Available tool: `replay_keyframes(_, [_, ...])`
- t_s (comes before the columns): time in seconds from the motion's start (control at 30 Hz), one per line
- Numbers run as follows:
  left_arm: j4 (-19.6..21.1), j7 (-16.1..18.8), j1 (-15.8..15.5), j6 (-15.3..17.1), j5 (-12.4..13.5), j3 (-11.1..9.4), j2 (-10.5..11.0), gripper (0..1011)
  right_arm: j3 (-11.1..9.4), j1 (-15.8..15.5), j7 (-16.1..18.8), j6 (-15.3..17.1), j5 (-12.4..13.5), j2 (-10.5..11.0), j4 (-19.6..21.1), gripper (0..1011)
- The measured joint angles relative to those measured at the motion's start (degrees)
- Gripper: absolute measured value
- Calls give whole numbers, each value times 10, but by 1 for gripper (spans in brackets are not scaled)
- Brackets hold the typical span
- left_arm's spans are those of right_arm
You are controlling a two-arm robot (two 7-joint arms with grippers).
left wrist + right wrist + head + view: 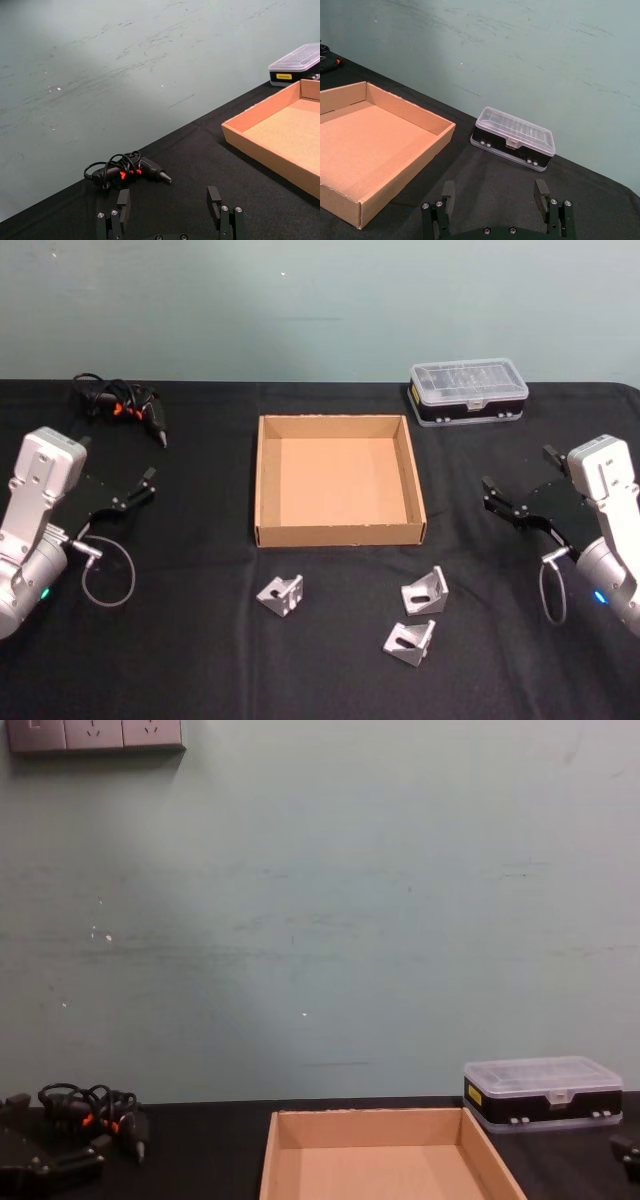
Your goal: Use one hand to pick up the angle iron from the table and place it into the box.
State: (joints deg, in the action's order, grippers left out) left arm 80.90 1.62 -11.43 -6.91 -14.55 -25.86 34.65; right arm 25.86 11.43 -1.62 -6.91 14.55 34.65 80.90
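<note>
- Three angle irons lie on the table (200,670), in front of the box and on the robot's side of it. The left angle iron (279,594) sits alone below the box's left front corner. The right angle iron (426,590) and the near angle iron (409,641) sit just beside each other below its right front corner.
- Each appears to rest on one flange with the other flange standing up, a stable pose for a bracket set down loose.
- These are stubby L-pieces, about as wide as long, so none has a strong long axis. The fold line of each seems to run diagonally to the table's edge (I cannot read the exact heading).
- The box (340,534) sits open-topped and empty at the table's middle, its front wall close to all three pieces. From there, I judge the carry into it would be short.
- The left gripper (135,490) hovers at the left side with its fingers (123,200) spread and nothing between them. It is well apart from the left angle iron.
- The right gripper (517,468) mirrors it at the right side, fingers (540,190) also spread and unloaded. It is probably the handier arm for the paired pieces.
- Farther out, a clear-lidded plastic case (467,392) sits behind the box's right corner, and a black corded tool (125,405) lies far left. Both are off the likely path.
</note>
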Motion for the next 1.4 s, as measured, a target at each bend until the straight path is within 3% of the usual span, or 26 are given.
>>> replay_keyframes(0.77, [0,0,0,0,0,0,0,1000,0,0,0,0,0,0,0,1004])
replay_keyframes(1.0, [0,0,0,0,0,0,0,1000,-16,-11,2,2,1,-1,12,1004])
replay_keyframes(1.23, [0,0,0,0,0,0,0,1000,-38,-34,19,19,5,25,59,1004])
replay_keyframes(1.4, [0,0,0,0,0,0,0,1000,-57,-54,60,41,20,64,113,1004])
